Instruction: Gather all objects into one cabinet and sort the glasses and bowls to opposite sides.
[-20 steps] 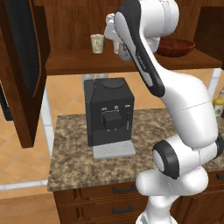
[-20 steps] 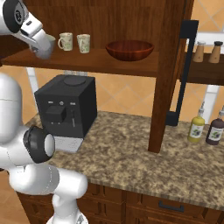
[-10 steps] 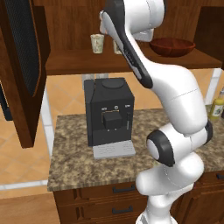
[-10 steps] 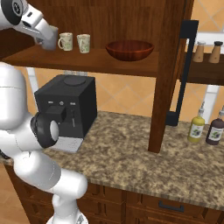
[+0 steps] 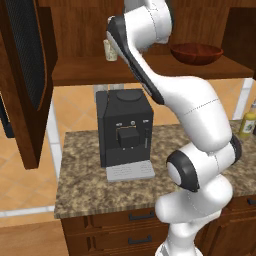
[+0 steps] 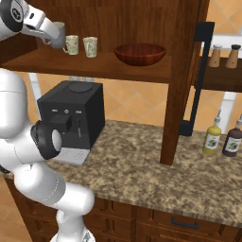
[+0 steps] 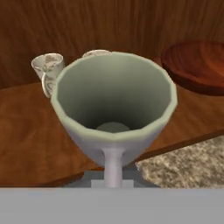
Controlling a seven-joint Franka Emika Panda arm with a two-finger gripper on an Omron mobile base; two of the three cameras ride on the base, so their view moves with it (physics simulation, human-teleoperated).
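The white arm reaches up and to the left end of the reddish-brown wooden wall cabinet (image 6: 179, 71), whose shelf floor runs above the desk. The hand (image 6: 53, 35) carries a small grey cup with a handle (image 6: 58, 35) at the left end of that shelf; the handle points back toward the hand camera. In the hand view the grey cup (image 7: 114, 107) sits directly ahead with its open mouth up, hiding the fingertips, so the hand appears pinched on the cup, but the contact itself is hidden. Whether the cup base touches the shelf cannot be told.

Just to the right of the grey cup stand two cream patterned cups (image 6: 72, 45) (image 6: 90, 47), near each other but apart. One cream cup (image 5: 110, 50) shows beside the arm in the left base view. The wide glossy dark red-brown bowl (image 6: 140, 53) rests farther right on the same shelf, well apart from the cups, with bare shelf between them. The bowl (image 5: 196, 52) lies back from the shelf's front edge.

The cabinet's mesh-panelled door (image 5: 25, 75) hangs open on the left. Below the shelf, a black coffee machine (image 6: 71, 120) stands on the speckled granite desk (image 6: 151, 175). A yellow bottle (image 6: 213, 138) and a dark bottle (image 6: 232, 141) stand at the desk's right end, past the cabinet's side wall.
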